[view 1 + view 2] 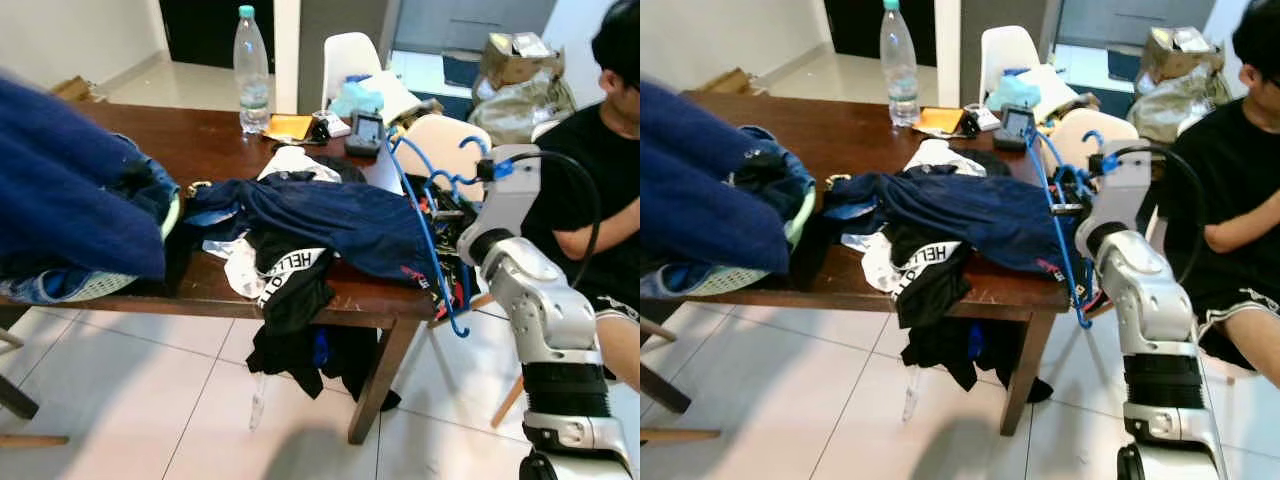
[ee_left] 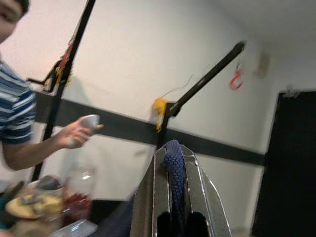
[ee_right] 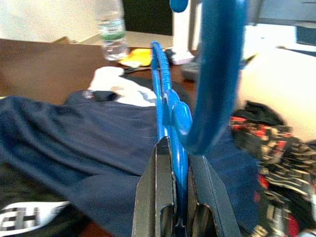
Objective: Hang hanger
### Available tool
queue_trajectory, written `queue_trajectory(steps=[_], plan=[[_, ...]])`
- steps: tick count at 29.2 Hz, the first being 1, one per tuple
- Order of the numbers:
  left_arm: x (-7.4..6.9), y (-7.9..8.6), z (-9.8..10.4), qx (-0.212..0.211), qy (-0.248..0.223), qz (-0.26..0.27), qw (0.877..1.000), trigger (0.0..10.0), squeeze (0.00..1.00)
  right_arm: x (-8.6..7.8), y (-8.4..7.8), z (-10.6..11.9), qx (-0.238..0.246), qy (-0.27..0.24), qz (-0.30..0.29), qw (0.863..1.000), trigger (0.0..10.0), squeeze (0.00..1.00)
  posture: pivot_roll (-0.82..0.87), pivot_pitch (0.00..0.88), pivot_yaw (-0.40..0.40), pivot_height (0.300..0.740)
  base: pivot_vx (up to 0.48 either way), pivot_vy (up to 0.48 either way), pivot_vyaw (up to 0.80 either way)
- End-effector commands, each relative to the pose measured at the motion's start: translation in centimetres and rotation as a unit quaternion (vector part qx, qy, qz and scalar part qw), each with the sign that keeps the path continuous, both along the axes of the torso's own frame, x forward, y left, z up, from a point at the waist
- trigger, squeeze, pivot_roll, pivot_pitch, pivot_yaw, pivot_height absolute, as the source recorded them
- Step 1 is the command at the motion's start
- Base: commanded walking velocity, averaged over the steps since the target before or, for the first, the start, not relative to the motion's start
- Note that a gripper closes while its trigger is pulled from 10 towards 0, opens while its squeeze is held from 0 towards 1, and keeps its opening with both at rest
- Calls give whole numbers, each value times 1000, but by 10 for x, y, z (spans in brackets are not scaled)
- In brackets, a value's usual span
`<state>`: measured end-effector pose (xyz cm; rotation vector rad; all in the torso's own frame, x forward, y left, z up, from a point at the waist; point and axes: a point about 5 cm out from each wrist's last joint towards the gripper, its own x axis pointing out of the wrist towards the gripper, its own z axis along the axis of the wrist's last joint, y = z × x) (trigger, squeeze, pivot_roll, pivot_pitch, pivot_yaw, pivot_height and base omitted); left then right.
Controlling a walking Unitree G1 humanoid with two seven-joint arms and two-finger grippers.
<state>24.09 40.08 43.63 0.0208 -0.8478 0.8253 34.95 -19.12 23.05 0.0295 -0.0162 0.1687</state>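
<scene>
My right gripper (image 3: 178, 148) is shut on a blue plastic hanger (image 3: 170, 106). The hanger (image 1: 430, 230) hangs at the right end of the brown table (image 1: 190, 140), its hook (image 1: 468, 142) up by my right wrist, against a navy garment (image 1: 330, 215) spread on the table. My left gripper (image 2: 173, 148) is shut on a dark blue knitted garment (image 2: 174, 168), which looms large and blurred at the near left (image 1: 60, 190). Behind it in the left wrist view stand the black bars of a clothes rack (image 2: 207, 79).
A person in a black shirt (image 1: 590, 190) sits close to my right arm. Another person's hand (image 2: 81, 131) holds a small grey object near the rack. A water bottle (image 1: 251, 70), small items and a white chair (image 1: 350, 55) are at the far edge. Black clothes (image 1: 295, 300) hang off the front edge.
</scene>
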Motion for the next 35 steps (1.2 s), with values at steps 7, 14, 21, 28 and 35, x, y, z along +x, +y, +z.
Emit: queue_trajectory(steps=[7, 14, 21, 28, 35], plan=[[25, 2, -42, -46, 80, -29, 995, 10000, 0, -3, -4, -1, -8, 6, -6, 1000, 10000, 0, 97, 91, -39, 740, 0, 341, 0], [39, -14, -43, -29, 93, -46, 994, 10000, 0, -2, -3, -1, -9, 6, -4, 1000, 10000, 0, 96, 90, -40, 740, 0, 475, 0], [48, -31, -36, -11, 89, -76, 993, 10000, 0, -3, -2, -2, -11, 7, -2, 1000, 10000, 0, 96, 90, -41, 740, 0, 474, 0], [53, -38, -31, -3, 87, -92, 992, 10000, 0, -3, -1, -2, -11, 8, -1, 1000, 10000, 0, 96, 90, -42, 740, 0, 408, 0], [61, -55, -26, 32, 88, -144, 985, 10000, 0, -3, 0, -3, -10, 8, -1, 1000, 10000, 0, 96, 89, -38, 740, 0, 0, 0]])
